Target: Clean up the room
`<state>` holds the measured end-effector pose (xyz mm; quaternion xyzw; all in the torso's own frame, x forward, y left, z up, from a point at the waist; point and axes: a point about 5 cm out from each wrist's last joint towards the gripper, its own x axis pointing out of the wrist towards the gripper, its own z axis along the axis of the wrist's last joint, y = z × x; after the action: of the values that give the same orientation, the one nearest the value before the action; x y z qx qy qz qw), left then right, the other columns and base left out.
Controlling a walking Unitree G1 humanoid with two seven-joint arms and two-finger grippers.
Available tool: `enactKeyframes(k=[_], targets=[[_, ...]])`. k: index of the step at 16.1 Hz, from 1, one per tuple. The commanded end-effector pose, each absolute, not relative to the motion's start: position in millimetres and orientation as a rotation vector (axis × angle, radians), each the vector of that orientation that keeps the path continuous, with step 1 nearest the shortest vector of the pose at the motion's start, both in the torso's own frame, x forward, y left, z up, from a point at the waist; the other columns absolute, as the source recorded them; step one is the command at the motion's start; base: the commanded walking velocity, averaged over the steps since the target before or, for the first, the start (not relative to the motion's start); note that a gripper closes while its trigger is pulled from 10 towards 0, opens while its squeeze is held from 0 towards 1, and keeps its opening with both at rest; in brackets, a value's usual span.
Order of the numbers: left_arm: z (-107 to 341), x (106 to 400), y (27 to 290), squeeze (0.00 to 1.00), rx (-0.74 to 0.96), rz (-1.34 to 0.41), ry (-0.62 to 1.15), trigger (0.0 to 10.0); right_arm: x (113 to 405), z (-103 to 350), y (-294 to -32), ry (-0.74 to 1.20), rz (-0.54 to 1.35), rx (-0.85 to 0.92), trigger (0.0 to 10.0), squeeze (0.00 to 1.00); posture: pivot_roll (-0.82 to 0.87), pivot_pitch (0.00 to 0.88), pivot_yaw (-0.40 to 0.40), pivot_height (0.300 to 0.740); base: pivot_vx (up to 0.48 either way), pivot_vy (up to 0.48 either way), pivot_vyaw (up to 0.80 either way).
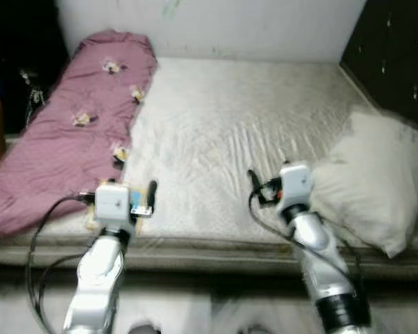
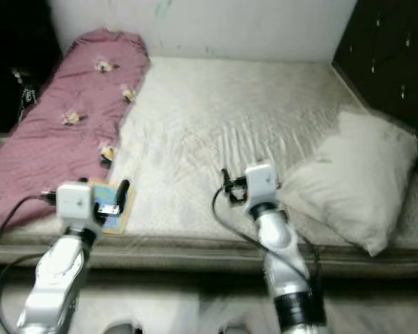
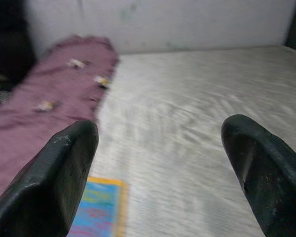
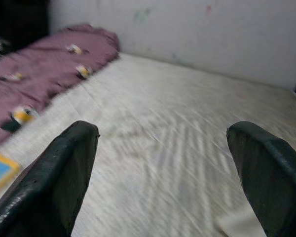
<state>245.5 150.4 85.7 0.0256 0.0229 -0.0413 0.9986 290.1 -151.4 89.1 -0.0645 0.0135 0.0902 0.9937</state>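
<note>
**Inspector A:** Any legible markings?

**Inspector B:** None. The book [image 2: 115, 202] has a blue cover with a yellow border; its print is too blurred to read. It lies flat at the bed's [image 1: 216, 139] front edge, just beside the purple blanket [image 1: 70, 132].

**A:** Arm poses?

**B:** Both silver arms reach forward over the front edge. The left gripper [image 3: 163, 163] hovers above the book, fingers [image 3: 59, 177] released and spread wide, grasping nothing. The right gripper [image 4: 163, 168] is held over the mid-front of the mattress, fingers [image 4: 59, 177] likewise parted and empty.

**A:** Other items?

**B:** The blanket runs along the bed's left edge to the far left corner. A white pillow [image 1: 373, 181] sits at the right edge, near the front right corner, beside the right arm.
</note>
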Motion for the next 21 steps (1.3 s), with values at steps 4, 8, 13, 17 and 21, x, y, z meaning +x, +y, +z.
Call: enactKeyframes(k=[4, 8, 13, 17, 21], targets=[[89.8, 248.3, 149.5, 0.0, 0.054, -0.099, 0.029, 10.0, 293.4, 93.8, -151.5, 0.01, 0.167, -0.123, 10.0, 0.0, -0.04, 0.0, -0.023, 0.74, 0.0, 0.0, 0.0], [90.1, 248.8, 148.7, 0.0, 0.055, -0.106, 0.029, 10.0, 293.1, 92.9, -152.6, 0.016, 0.162, -0.124, 10.0, 0.0, -0.05, 0.0, -0.022, 0.74, 0.0, 0.0, -0.27], [92.4, 248.3, 146.8, 0.0, 0.035, -0.13, 0.009, 10.0, 292.2, 91.7, -153.8, 0.022, 0.152, -0.117, 10.0, 0.0, -0.05, 0.0, -0.02, 0.74, 0.0, 0.0, -0.12], [93.4, 247.6, 145.3, 0.0, 0.028, -0.149, 0.002, 10.0, 291.7, 91.8, -153.3, 0.019, 0.154, -0.122, 10.0, 0.0, -0.05, 0.0, -0.02, 0.74, 0.35, 0.0, 0.0], [93.1, 247.0, 145.3, 0.0, 0.027, -0.154, 0.001, 10.0, 291.9, 91.8, -152.7, 0.019, 0.159, -0.121, 10.0, 0.0, -0.04, 0.0, -0.022, 0.74, 0.393, 0.0, 0.0]])
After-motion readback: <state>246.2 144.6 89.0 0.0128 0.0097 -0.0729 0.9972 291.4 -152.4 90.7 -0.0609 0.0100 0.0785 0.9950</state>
